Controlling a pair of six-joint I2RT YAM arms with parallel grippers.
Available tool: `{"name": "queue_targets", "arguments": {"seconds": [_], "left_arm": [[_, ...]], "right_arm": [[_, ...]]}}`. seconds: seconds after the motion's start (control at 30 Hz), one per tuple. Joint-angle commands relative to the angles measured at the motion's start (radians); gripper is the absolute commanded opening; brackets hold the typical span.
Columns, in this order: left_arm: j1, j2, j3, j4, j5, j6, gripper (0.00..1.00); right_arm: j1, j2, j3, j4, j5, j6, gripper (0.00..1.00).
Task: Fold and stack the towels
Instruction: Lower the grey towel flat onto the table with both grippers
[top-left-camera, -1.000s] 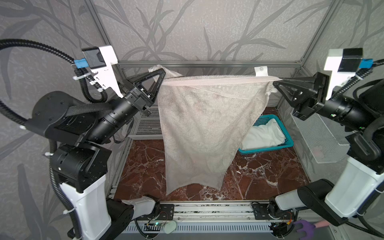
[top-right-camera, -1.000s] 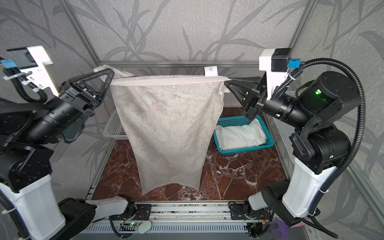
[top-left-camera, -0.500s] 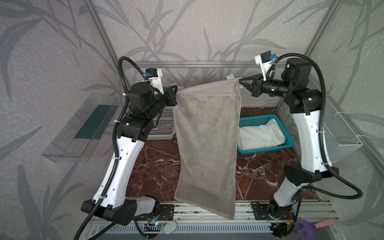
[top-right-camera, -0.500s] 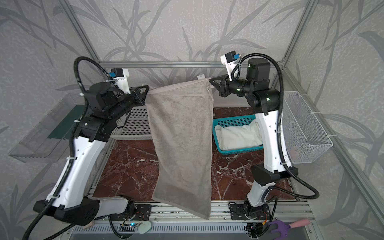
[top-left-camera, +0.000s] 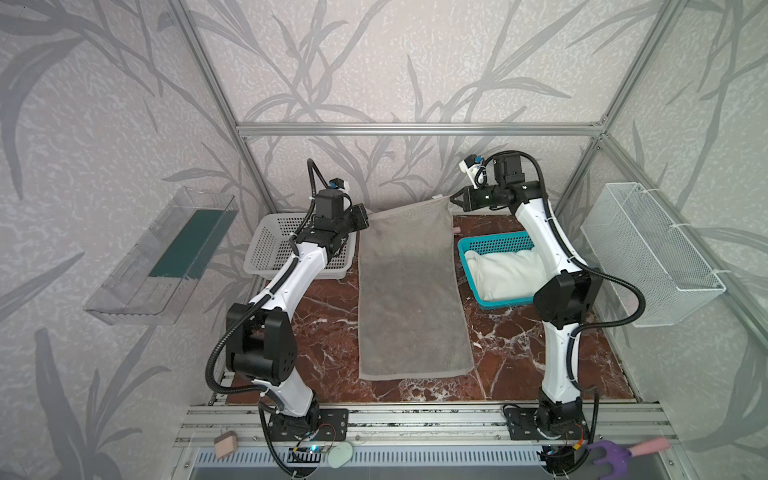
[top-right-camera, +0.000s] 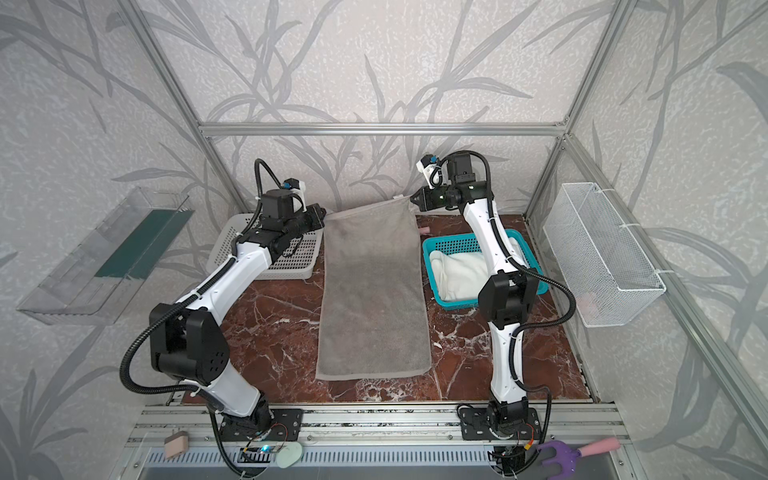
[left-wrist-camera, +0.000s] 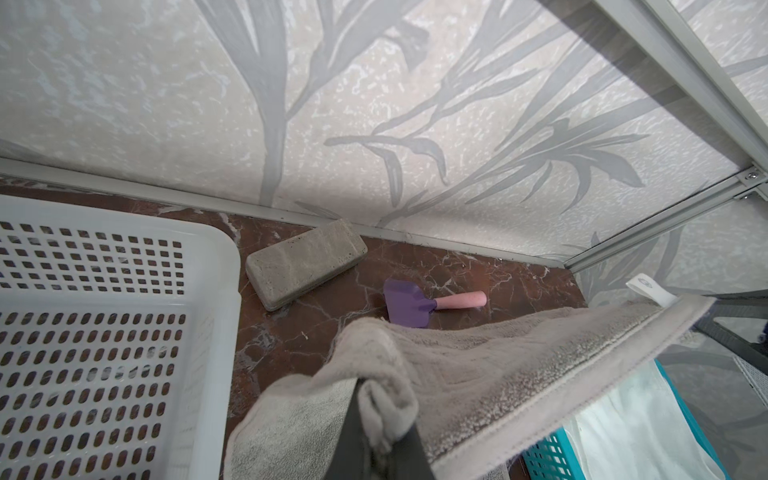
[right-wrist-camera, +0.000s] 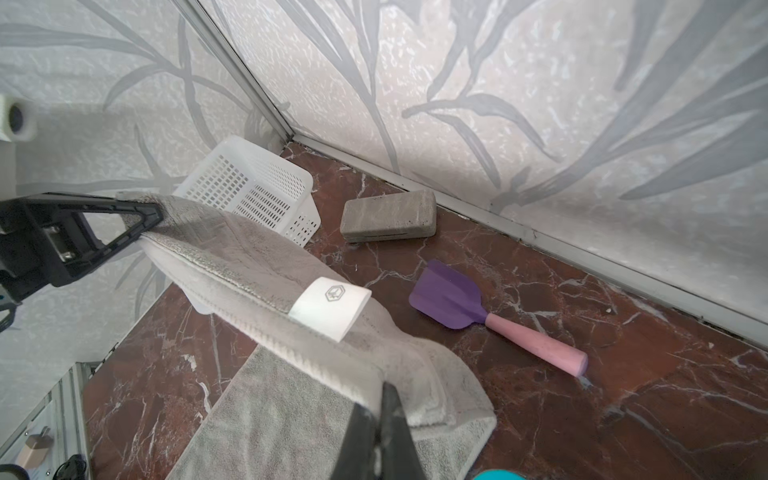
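While pinched at both far corners, lies lengthwise down the middle of the marble table (top-left-camera: 324, 316): grey-taupe towel (top-left-camera: 409, 291), between white basket (top-left-camera: 259, 249) and teal basket (top-left-camera: 494, 243). Clenched on far-left corner: left gripper (top-left-camera: 365, 217). Clenched on far-right corner, next to the white label (right-wrist-camera: 330, 307): right gripper (top-left-camera: 454, 200). Cloth bunched between the jaws in both wrist views. Mostly flat on the marble, far edge lifted and strung between the grippers with slight sag. Long axis front-to-back; short hemmed ends facing front rail and back wall. Fully open, first fold not yet made. Handling, best guess: soft terry, light, zero stiffness, droops wherever unsupported, likely drags on marble rather than slides. Hem corners look like the right hold: good bite on the thick hem, full control of the edge. Keep far edge taut to avoid curled corners. In teal basket, crumpled: plain white towel (top-left-camera: 503, 270). On the marble behind the far edge: grey block (left-wrist-camera: 305, 270) and purple scoop (left-wrist-camera: 409, 305).
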Motion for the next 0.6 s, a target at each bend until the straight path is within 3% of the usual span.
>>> {"name": "queue_targets", "arguments": {"seconds": [0.0, 0.13, 0.27, 0.4, 0.57], "left_arm": [[0.044, -0.045, -0.031, 0.037, -0.034, -0.024, 0.0], [0.046, -0.095, -0.118, 0.023, -0.001, -0.062, 0.0], [0.043, -0.172, -0.285, 0.023, 0.027, -0.104, 0.0], [-0.016, -0.241, -0.497, 0.047, -0.069, -0.085, 0.0], [-0.106, -0.26, -0.688, 0.09, -0.157, -0.112, 0.0]], "right_arm": [[-0.044, -0.022, 0.074, -0.066, 0.051, -0.031, 0.0], [-0.036, -0.116, -0.092, -0.07, 0.051, -0.058, 0.0], [0.001, -0.322, -0.49, 0.097, 0.11, -0.054, 0.0], [0.057, -0.486, -0.894, 0.314, 0.189, -0.026, 0.0], [0.193, -0.473, -1.093, 0.334, 0.364, -0.091, 0.0]]}}
